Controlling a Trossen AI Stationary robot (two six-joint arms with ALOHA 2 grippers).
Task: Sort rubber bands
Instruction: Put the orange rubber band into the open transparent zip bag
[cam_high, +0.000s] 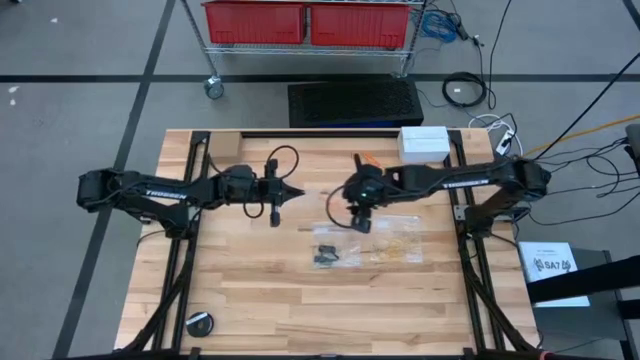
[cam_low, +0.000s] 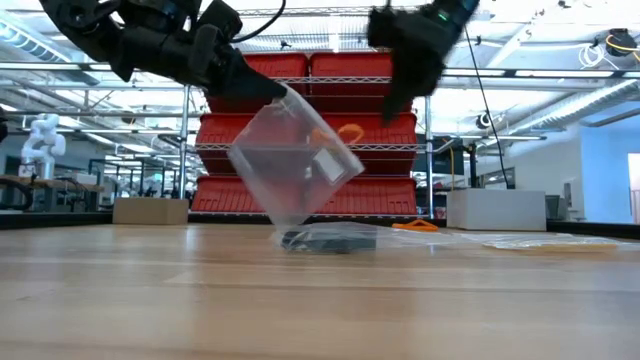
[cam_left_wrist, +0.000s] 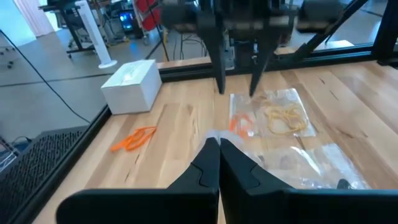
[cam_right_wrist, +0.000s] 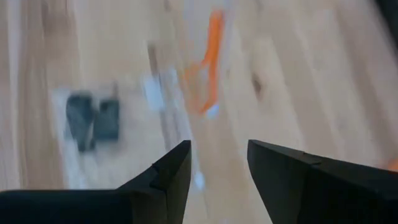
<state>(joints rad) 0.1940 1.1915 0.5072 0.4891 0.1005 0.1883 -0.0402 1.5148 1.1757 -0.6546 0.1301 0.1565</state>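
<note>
The left gripper (cam_low: 268, 88) is clenched on the top edge of a clear plastic bag (cam_low: 293, 160), holding it up above the middle of the table (cam_high: 260, 290) so that it hangs tilted, its lower end down near the wood. An orange rubber band (cam_low: 338, 133) lies inside this lifted bag. The right gripper (cam_high: 359, 222) hangs just beside the bag with its fingers (cam_right_wrist: 171, 174) released and apart, nothing between them. On the table below lie further clear bags: one with black rubber bands (cam_high: 325, 253), toward the middle of the table, and one with pale yellow-tan rubber bands (cam_left_wrist: 285, 116) next to it on the right arm's side. More orange rubber bands (cam_left_wrist: 134, 138) lie loose on the bare wood toward the far edge, near a white box (cam_left_wrist: 131, 84) that sits at the far right corner. A round black object (cam_high: 199, 323) rests near the near left corner.
</note>
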